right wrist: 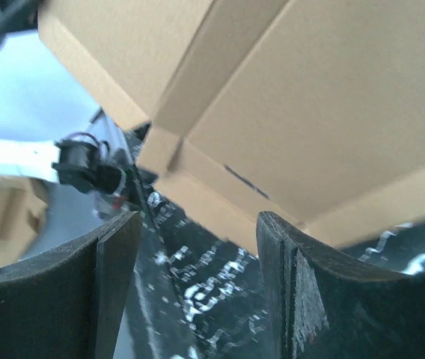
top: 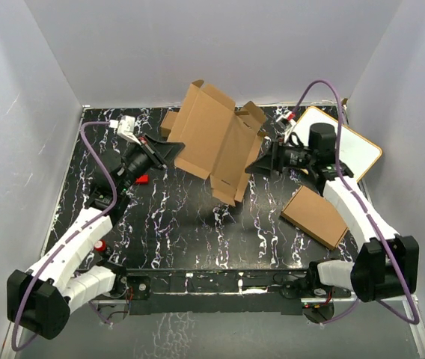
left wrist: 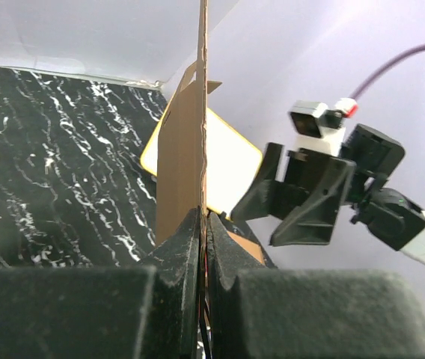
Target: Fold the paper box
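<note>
Open black marbled tabletop in front; raised brown cardboard sheet blocks centre; flat brown carton blocks right.

The paper box is plain tan-brown corrugated cardboard with no print. The flat carton on the right is the same brown, and both show against a bench of black with white marble-like veining. At the far right is a white board with a yellow-orange rim. The arms have white shells and black joints, the left end effector and right end effector are matt black, the cables are purple, a small part by the left arm is red, and the walls are pale grey-lilac.
</note>
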{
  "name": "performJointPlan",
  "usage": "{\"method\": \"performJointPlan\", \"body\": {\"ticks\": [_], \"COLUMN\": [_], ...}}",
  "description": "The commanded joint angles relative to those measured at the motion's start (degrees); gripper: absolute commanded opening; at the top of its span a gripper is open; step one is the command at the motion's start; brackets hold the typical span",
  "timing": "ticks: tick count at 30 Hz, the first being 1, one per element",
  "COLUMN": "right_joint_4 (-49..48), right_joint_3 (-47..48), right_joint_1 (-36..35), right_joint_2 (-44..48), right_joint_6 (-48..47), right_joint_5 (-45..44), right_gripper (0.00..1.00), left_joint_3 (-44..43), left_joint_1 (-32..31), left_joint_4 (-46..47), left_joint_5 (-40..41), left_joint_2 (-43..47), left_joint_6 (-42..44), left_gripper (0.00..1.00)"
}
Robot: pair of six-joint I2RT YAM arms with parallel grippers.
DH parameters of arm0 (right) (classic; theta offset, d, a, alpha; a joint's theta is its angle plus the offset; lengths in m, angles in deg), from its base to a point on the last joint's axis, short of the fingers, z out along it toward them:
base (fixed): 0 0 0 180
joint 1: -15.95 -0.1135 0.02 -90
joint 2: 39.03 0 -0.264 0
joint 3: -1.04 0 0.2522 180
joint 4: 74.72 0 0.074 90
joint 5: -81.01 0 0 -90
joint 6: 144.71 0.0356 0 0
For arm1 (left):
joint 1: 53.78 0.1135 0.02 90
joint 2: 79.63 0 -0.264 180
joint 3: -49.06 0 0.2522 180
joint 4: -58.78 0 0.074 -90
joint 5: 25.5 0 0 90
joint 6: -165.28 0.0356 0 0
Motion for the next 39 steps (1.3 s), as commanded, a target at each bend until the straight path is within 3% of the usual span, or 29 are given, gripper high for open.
{"method": "performJointPlan", "body": {"ticks": [1,6,13,20,25,32,39], "right_joint_4": [-14.15,-11.94,-12.97,-17.79,-11.8,-18.97,-25.1], "right_joint_3": [3.06,7.6,8.66,6.17,6.61,3.62,4.5], "right_joint_1": [-4.77,-6.42,-7.2,-7.19,-6.24,-5.73,-5.74], "right_joint_2": [-2.62,-6.19,-8.25,-8.64,-7.54,-7.35,-9.51], "right_joint_6": [24.89,27.46,28.95,32.79,29.33,33.65,38.09], "right_joint_5": [-4.84,-9.78,-10.58,-8.79,-14.73,-10.47,-6.45], "right_gripper": [0.68,0.69,0.69,0.69,0.7,0.81,0.82], "left_joint_3": [1.19,1.85,1.11,2.43,2.48,1.91,0.65], "left_joint_1": [-5.24,-10.26,-14.83,-16.52,-16.53,-16.76,-17.9], "left_joint_4": [6.98,11.29,17.38,22.34,20.96,23.75,25.56], "left_joint_5": [9.0,13.83,14.24,14.52,16.5,15.24,14.5], "left_joint_2": [1.01,-1.09,-6.21,-7.68,-5.65,-6.88,-9.05], "left_joint_6": [-2.41,-1.88,-3.0,-6.03,-4.72,-7.31,-8.71], "left_gripper": [0.0,0.0,0.0,0.0,0.0,0.0,0.0]}}
